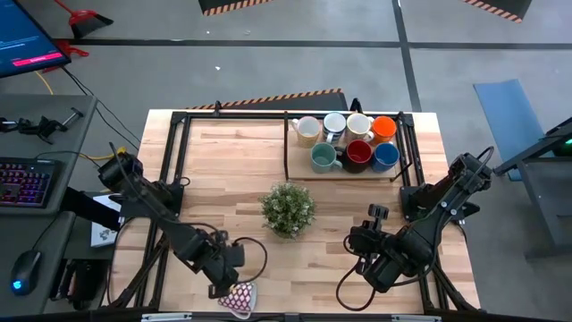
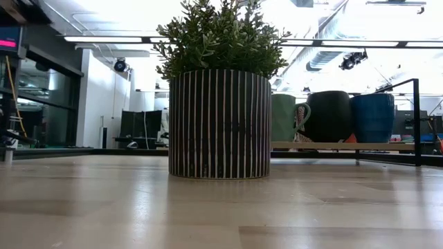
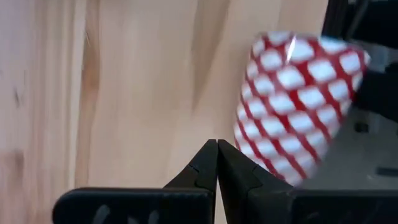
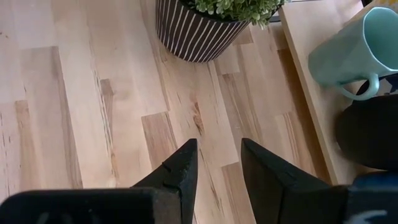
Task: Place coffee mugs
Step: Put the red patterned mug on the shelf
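Both arms are black, with jointed segments and thin black cables looping beside them; each pincer has two pointed, matte black fingers.

Left arm: reaches in from the table's left edge, elbow bent, wrist low, left and near of the potted plant [image 1: 287,208].
Left gripper [image 1: 225,288]: fingers pressed together.
Right gripper [image 1: 365,259]: right of the plant, fingers parted.
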Controlling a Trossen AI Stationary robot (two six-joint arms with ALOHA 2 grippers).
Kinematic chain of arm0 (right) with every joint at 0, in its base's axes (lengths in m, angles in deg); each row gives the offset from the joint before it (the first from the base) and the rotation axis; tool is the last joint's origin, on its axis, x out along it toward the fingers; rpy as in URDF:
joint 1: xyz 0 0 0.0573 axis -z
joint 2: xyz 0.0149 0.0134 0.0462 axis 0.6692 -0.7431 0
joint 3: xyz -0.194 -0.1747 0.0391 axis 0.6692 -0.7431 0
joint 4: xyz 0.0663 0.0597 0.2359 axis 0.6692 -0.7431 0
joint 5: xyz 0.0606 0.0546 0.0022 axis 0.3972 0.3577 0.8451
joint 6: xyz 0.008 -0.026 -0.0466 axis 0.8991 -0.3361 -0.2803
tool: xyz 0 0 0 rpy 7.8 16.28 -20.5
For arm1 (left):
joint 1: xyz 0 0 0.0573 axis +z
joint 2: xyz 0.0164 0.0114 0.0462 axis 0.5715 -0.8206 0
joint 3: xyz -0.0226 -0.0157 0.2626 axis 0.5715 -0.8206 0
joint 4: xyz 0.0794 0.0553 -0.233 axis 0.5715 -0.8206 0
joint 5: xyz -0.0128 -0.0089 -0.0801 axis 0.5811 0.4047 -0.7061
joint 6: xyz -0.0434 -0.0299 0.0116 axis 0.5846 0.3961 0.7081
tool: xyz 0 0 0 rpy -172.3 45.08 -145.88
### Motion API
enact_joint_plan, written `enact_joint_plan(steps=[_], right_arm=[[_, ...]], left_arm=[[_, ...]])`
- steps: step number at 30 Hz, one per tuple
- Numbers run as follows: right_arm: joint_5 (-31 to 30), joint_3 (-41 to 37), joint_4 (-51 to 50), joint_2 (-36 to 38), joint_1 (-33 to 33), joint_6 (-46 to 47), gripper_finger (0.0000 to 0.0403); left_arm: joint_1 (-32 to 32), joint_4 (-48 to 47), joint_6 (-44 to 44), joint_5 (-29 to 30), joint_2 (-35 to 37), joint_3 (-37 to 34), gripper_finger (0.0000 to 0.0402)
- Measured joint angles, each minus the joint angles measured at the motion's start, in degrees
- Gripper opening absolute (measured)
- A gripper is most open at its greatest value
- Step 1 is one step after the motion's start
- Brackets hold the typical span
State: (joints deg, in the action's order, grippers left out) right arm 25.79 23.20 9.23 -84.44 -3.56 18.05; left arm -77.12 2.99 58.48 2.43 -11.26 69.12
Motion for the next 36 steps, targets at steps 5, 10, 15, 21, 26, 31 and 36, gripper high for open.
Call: enact_joint_plan(steps=[5, 10, 15, 21, 26, 31, 36], right_arm=[[-0.9, 0.0, 0.0, 0.0, 0.0, 0.0, 0.0101], [-1.7, 0.0, 0.0, 0.0, 0.0, -0.4, 0.0101], [-1.7, 0.0, -0.1, 0.0, 0.0, -0.6, 0.0101], [-1.7, 0.0, -0.1, 0.0, 0.0, -0.3, 0.0101], [-1.7, 0.0, -0.1, 0.0, 0.0, -0.2, 0.0101], [-1.7, 0.0, -0.2, 0.0, 0.0, -0.2, 0.0101], [-1.7, 0.0, -0.2, 0.0, 0.0, -0.6, 0.0101]], left_arm=[[-2.7, -4.6, 6.7, -4.7, 0.0, 4.5, 0.0000], [-6.4, -1.1, 16.1, -7.7, -0.8, 4.5, 0.0000], [-10.0, 6.5, 21.3, -8.1, -3.5, 4.5, 0.0000], [-11.5, 10.1, 23.6, -10.3, -8.9, 4.5, 0.0000], [-10.9, 15.3, 20.5, -10.7, -12.6, 4.4, 0.0000], [-9.3, 19.0, 17.2, -10.4, -15.2, 4.4, 0.0000], [-6.8, 18.9, 12.5, -10.5, -16.5, 4.4, 0.0000]])
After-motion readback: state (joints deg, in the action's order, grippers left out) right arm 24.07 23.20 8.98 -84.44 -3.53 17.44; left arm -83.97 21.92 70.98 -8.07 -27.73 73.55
